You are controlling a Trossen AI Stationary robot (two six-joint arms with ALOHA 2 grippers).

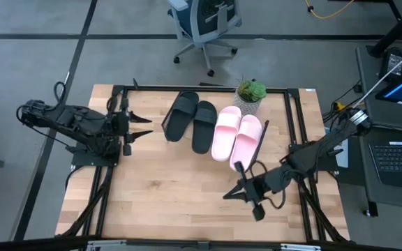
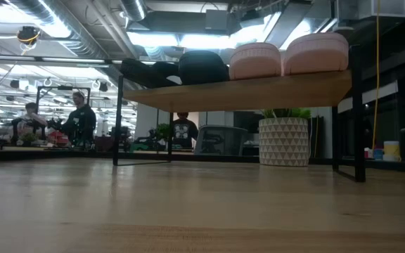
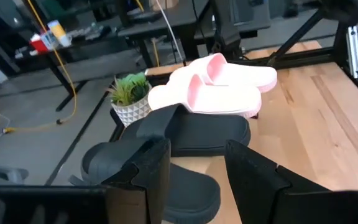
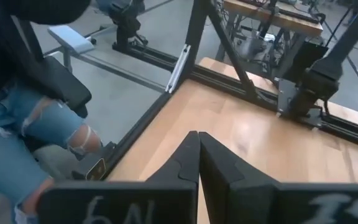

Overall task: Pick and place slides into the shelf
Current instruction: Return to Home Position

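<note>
All four slides lie side by side on the shelf, soles on its wooden board: two black and two pale pink. The low view shows them in a row on top, black and pink. My left gripper is open, level and pointing at the black pair from the table's left; its wrist view shows the fingers just short of the nearest black slide. My right gripper is shut over bare table near the front right, away from the shelf.
A potted green plant in a white patterned pot stands behind the shelf at the far edge. Bare wooden tabletop spreads in front of the shelf. A person's jeans-clad leg shows beyond the near edge.
</note>
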